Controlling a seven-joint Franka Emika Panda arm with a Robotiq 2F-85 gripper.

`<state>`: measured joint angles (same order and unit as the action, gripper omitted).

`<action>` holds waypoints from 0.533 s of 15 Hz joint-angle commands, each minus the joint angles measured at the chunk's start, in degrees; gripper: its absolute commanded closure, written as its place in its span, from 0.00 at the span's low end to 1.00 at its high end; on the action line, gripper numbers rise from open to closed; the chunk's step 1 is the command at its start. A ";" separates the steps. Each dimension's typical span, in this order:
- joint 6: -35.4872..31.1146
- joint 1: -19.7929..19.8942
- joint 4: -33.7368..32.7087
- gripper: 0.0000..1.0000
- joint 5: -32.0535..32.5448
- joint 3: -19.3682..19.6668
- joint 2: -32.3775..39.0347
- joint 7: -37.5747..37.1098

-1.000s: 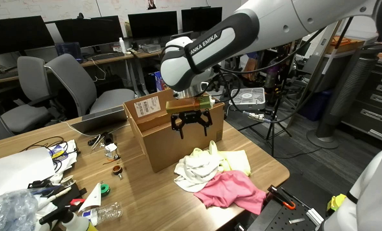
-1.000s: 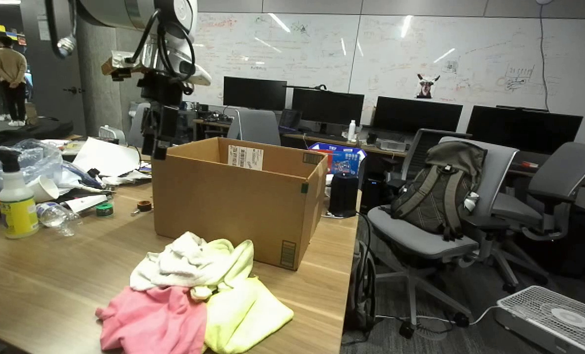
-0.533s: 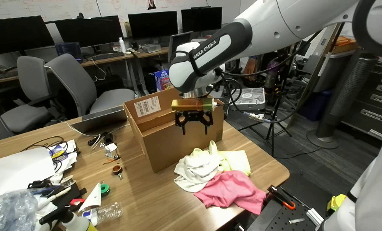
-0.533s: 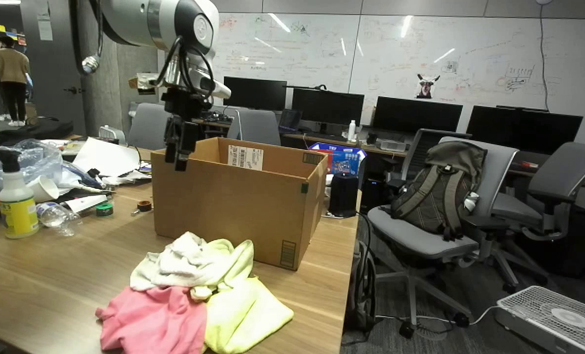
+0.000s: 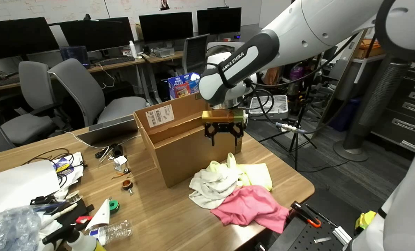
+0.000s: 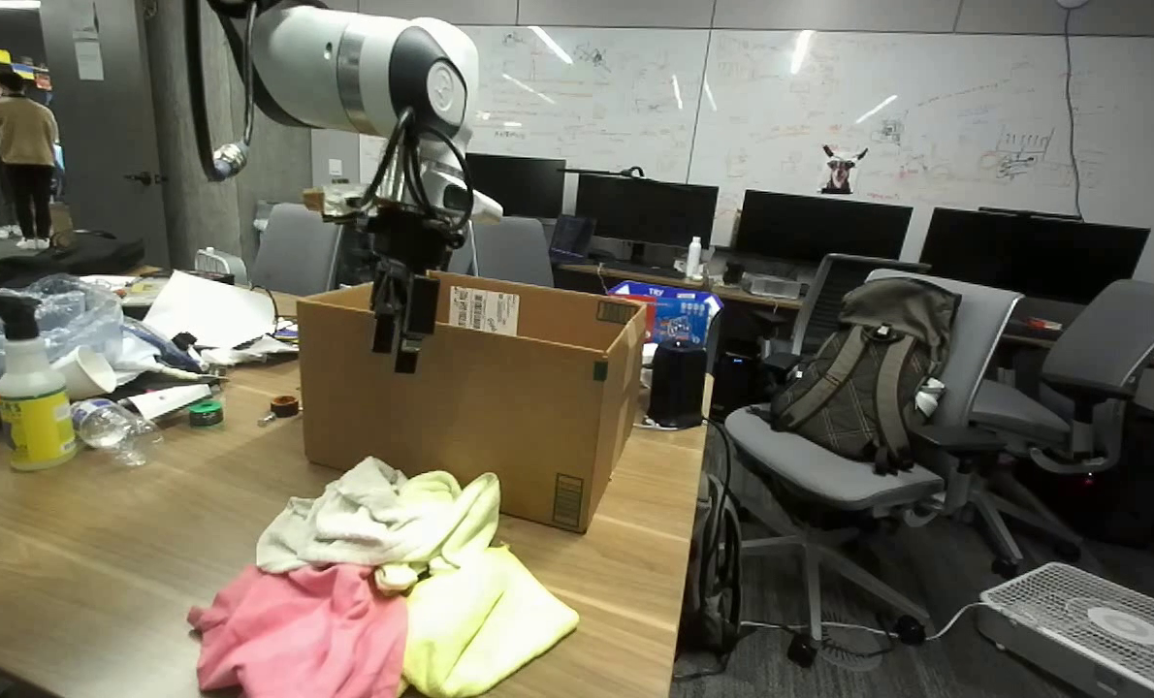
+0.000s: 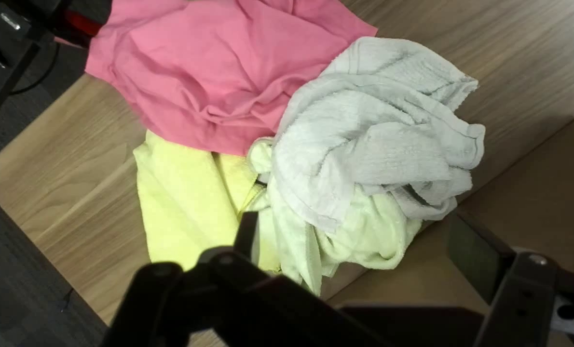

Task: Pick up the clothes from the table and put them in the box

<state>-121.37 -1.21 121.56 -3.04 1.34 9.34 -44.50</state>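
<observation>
Clothes [image 6: 398, 543] made of soft cloth lie in a crumpled heap on a light brown wooden table [image 5: 151, 216]. I see a bright pink cloth [image 7: 219, 72] with one end poking past the table's edge, a crinkly off-white cloth [image 7: 378, 140], a pale lime cloth [image 7: 374, 241] partly under the off-white one, and a bright yellow cloth [image 7: 181, 202]. They lie against each other, so lifting one may drag another along. A big brown cardboard box [image 5: 190, 164] stands on the same table, just beside the heap, with its top open. The floor of the box is hidden in every view, so I can't tell if some clothes are in there already. A black two-finger gripper [image 5: 224, 142] hangs higher than the heap, near the box wall. Its fingers [image 7: 477, 258] are wide apart and they hold nothing at all. My guess is that the next job is to go down and pinch a cloth. For this heap, no part of the putting away is done: each cloth has yet to be lifted, carried over the box wall and dropped in. The pink one may slide off the table if it gets bumped.
</observation>
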 commanded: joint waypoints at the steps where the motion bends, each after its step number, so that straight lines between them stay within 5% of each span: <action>1: -4.35 -0.66 4.18 0.00 2.28 0.05 -0.35 1.77; 8: -11.37 -2.80 7.89 0.00 6.09 -0.74 2.87 4.40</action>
<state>-129.07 -2.92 128.37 1.51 0.84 11.43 -41.68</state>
